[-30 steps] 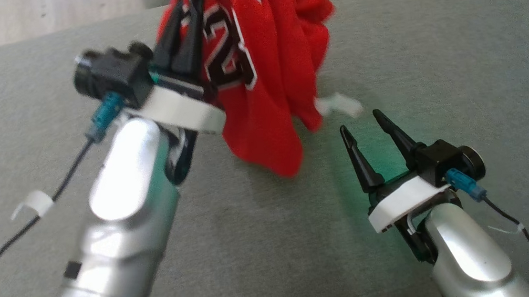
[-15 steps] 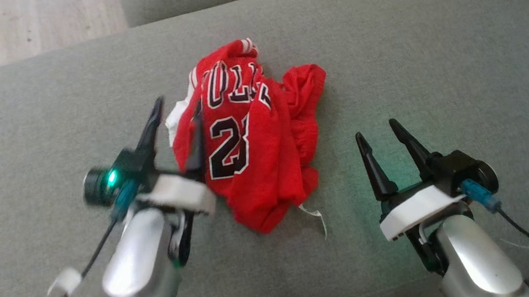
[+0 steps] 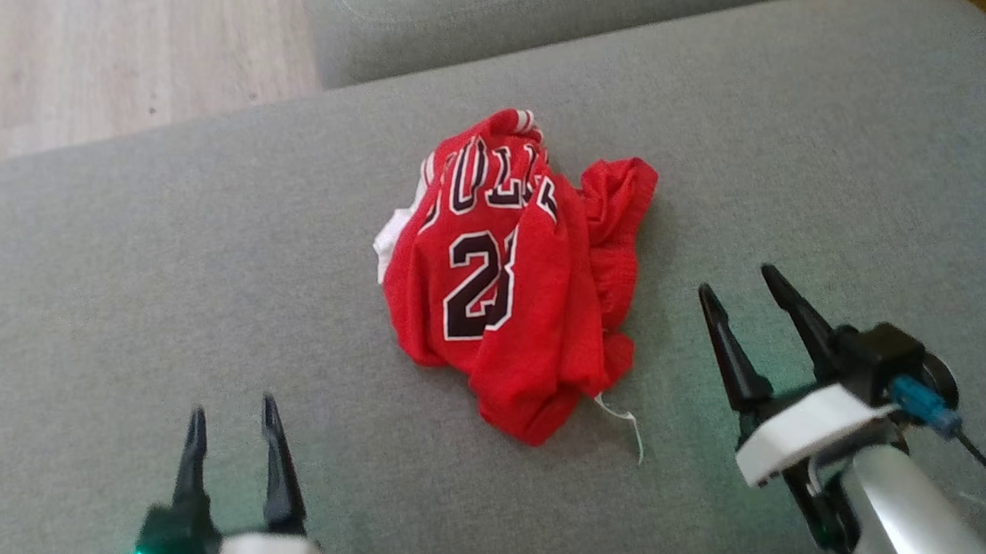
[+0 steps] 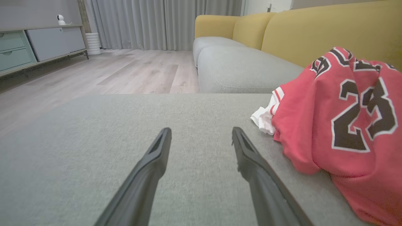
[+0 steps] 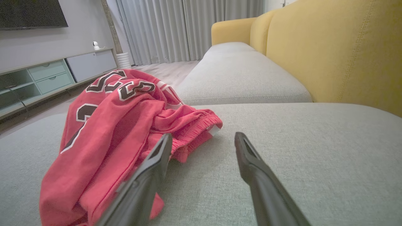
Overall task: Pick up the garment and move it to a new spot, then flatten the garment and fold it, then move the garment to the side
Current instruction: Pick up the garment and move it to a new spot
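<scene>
Lying crumpled on the grey fabric sofa cushion (image 3: 145, 281), the red jersey with black numerals (image 3: 516, 284) sits between the left gripper (image 3: 233, 413) and the right gripper (image 3: 736, 281), both spread wide, empty and clear of it.

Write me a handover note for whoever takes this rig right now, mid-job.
Left gripper: open, empty, drawn back from the red basketball jersey it carried a second ago.
Right gripper: open, empty, right of the jersey.
Jersey: crumpled heap on the grey fabric sofa cushion, between both grippers.
Done: pick-up and move.
Left: flatten, fold, move aside.
</scene>
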Tool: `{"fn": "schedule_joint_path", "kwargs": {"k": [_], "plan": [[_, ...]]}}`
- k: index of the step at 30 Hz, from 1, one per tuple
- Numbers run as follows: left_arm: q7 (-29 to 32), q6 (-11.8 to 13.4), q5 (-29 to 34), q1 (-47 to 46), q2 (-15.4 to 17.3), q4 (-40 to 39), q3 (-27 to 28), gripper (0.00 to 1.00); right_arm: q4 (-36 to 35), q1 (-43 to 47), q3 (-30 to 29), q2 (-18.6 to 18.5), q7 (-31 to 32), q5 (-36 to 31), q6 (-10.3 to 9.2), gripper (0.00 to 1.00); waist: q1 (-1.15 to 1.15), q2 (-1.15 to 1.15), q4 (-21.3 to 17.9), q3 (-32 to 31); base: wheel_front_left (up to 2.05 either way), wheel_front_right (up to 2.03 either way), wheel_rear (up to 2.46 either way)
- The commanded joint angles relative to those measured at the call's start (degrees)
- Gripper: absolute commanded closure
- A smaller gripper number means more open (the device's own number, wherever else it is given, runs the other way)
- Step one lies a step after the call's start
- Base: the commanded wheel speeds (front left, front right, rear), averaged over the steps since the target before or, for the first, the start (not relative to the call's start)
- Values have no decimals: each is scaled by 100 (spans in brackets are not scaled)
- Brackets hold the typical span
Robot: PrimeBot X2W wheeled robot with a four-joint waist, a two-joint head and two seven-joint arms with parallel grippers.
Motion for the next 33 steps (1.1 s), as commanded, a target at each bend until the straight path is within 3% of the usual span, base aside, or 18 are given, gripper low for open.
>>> {"fn": "schedule_joint_path", "kwargs": {"k": [1,7,15,19,24,28,33], "plan": [[-37,-44,66,26,33,-217,230,0,-174,3,86,50,-13,-8,21,0,0,0,68,-111,0,0,0],[-37,-162,82,530,-47,-299,342,0,-138,238,-5,50,-13,17,21,0,0,0,151,-255,0,0,0],[-37,-277,122,477,-68,-308,166,0,-133,282,-69,50,-13,20,21,0,0,0,128,-242,0,0,0],[-37,-458,-92,260,-69,-419,-294,0,-148,244,-28,50,-13,22,21,0,0,0,54,-153,0,0,0],[-37,-672,-416,-337,-70,-456,-1278,0,-169,145,28,50,-13,12,21,0,0,0,-133,122,0,0,0],[-37,-676,-576,-803,-70,-219,-1861,0,-162,39,83,50,-13,-9,21,0,0,0,-400,344,0,0,0],[-37,-566,-734,-1138,-70,148,-2078,0,-172,-45,63,50,-13,-22,21,0,0,0,-696,547,0,0,0]]}}
